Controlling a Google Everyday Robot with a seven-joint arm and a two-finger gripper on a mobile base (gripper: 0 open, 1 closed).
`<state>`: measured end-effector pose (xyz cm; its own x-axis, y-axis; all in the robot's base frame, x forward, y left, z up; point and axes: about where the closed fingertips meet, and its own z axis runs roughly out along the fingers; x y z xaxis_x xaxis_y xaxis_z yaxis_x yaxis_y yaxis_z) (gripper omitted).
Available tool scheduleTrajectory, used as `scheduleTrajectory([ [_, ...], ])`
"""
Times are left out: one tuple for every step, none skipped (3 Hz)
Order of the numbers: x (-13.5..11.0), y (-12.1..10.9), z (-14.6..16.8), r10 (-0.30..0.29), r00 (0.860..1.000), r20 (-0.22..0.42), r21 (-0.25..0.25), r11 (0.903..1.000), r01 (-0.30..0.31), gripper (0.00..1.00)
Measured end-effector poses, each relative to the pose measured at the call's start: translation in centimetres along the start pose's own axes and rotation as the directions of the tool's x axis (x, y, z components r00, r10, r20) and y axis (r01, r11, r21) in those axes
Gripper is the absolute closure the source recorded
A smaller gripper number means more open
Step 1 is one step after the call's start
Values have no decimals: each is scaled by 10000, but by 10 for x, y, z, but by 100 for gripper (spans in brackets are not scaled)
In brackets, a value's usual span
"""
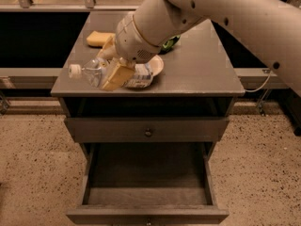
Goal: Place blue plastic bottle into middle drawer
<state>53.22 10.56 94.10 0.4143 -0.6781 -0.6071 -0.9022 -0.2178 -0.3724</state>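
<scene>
The tool (112, 68) hangs over the worktop's (207, 76) front-left corner, its yellowish fingers (117, 76) closed around the blue plastic bottle (91, 72). The bottle lies sideways, with its white cap toward the left edge and its label end toward the middle. Whether it touches the worktop is hard to tell. A pale bowl (158, 65) peeks out from behind the arm (211, 8), with a green packet (169, 44) just beyond it. A yellow sponge (99, 38) sits near the back-left corner. Under the front edge the upper drawer is partly open. Below it the middle drawer (148, 182) stands pulled out.
</scene>
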Motion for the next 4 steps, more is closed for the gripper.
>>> scheduleTrajectory([
  [0, 0, 0, 0, 10000, 0, 0, 10000, 0, 100],
  [23, 9, 18, 25, 9999, 170, 109, 9999, -27, 100],
  [56, 35, 20, 990, 9951, 33, 512, 9938, -990, 100],
  [85, 67, -1, 2298, 9706, -711, 720, 9717, -2248, 100],
])
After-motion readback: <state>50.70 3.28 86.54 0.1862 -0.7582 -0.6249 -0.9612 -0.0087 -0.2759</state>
